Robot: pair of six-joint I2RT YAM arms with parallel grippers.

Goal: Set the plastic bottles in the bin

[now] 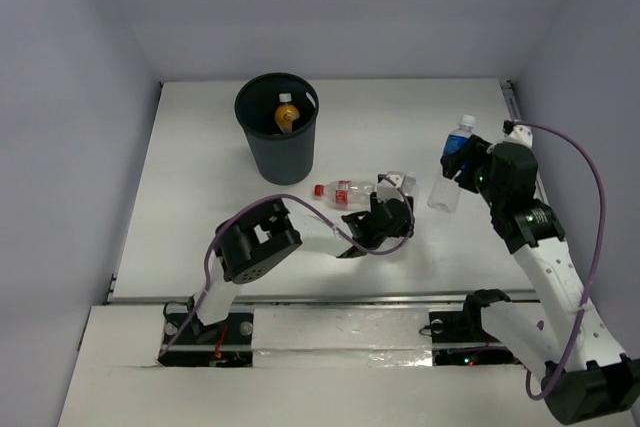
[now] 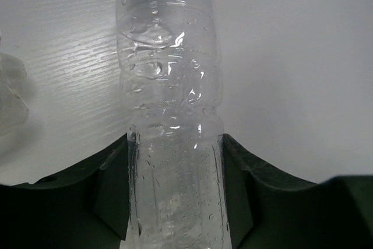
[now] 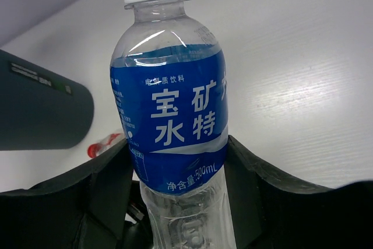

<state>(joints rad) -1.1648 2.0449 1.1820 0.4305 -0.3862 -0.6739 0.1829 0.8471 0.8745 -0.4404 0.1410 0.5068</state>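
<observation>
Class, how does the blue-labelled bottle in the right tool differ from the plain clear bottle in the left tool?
The blue-labelled, white-capped plastic bottle wears a blue wrap with white lettering; the plain clear plastic bottle has none, only droplets. The right tool grips the labelled one, the left tool the plain one. Both are see-through plastic.
</observation>
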